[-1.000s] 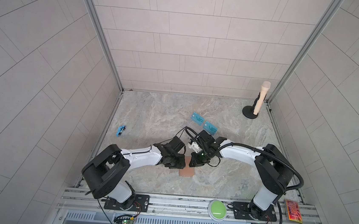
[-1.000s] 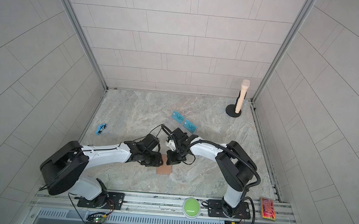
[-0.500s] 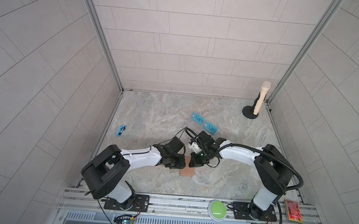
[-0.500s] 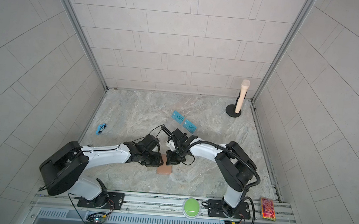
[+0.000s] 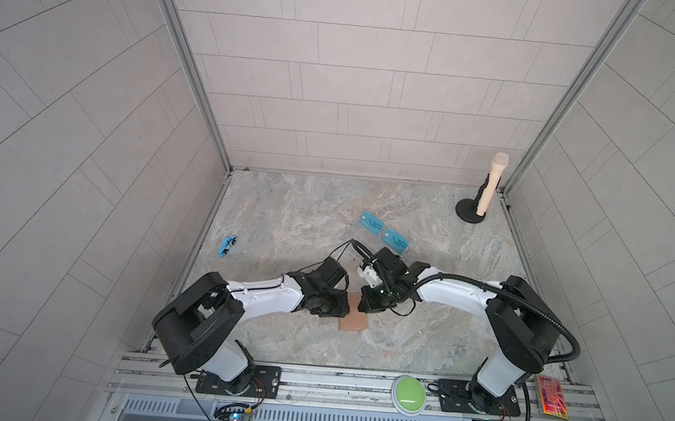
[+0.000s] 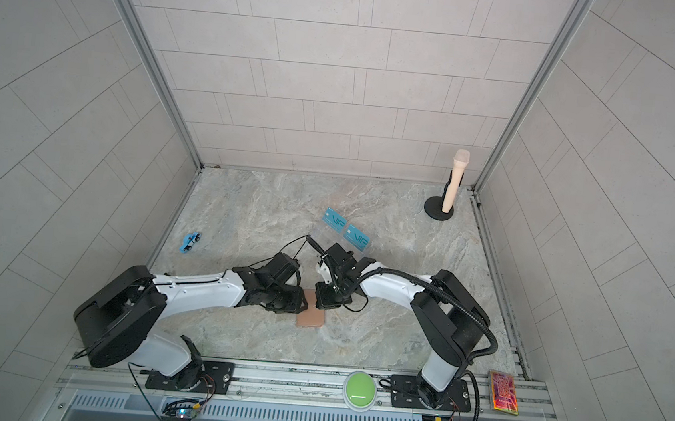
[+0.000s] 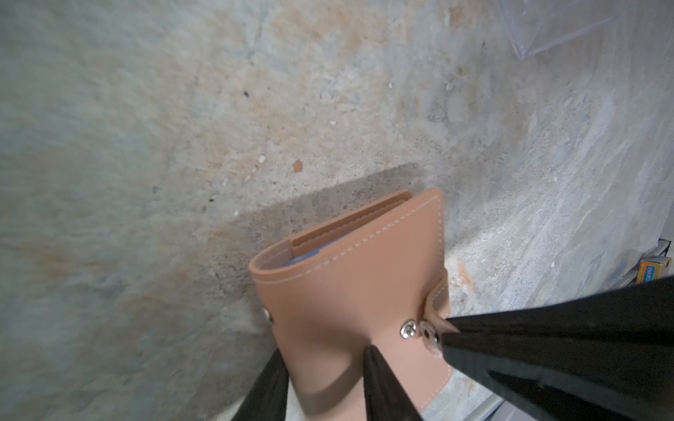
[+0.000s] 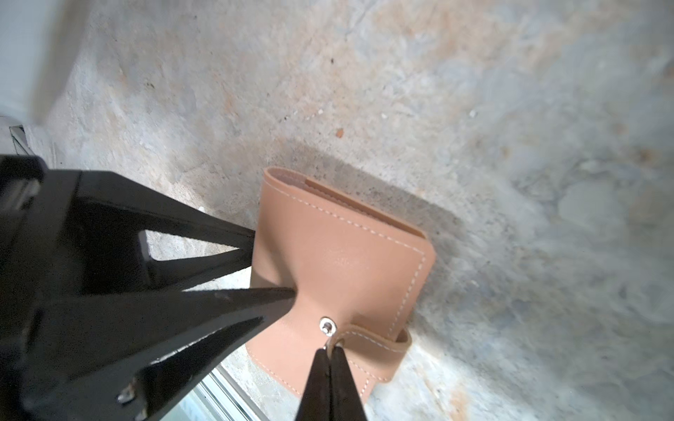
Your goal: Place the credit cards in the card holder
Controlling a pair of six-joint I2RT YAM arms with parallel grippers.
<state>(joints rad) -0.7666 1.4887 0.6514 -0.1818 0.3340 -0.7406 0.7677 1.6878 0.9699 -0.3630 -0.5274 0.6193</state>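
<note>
Only readable writing: "VIP" in darker letters on each of the two teal credit cards (image 5: pixel 370 222); no other label could be read.
Credit cards: they rested side by side on a clear stand (image 7: pixel 558 36), behind both arms and well apart from the card holder.
Card holder: the tan card holder (image 5: pixel 353 323) lay on the tabletop (image 5: pixel 285 215) between the two hands. It was folded over, with white stitching along its edges and a little pale blue showing inside.
Snap: the metal stud (image 8: pixel 327 325) was bare. The strap end (image 8: pixel 368 337) stood just beside it, not pressed on.
Left hand: the left hand (image 7: pixel 324 350) was clenched on the card holder, one finger pressing a dent into the cover, the other at its side edge.
Right hand: the right hand (image 8: pixel 329 350) was pinched tight on the strap end.
Against one second earlier: the left arm and cards kept the same places in both top views; the right arm and card holder had shifted slightly to the right.
</note>
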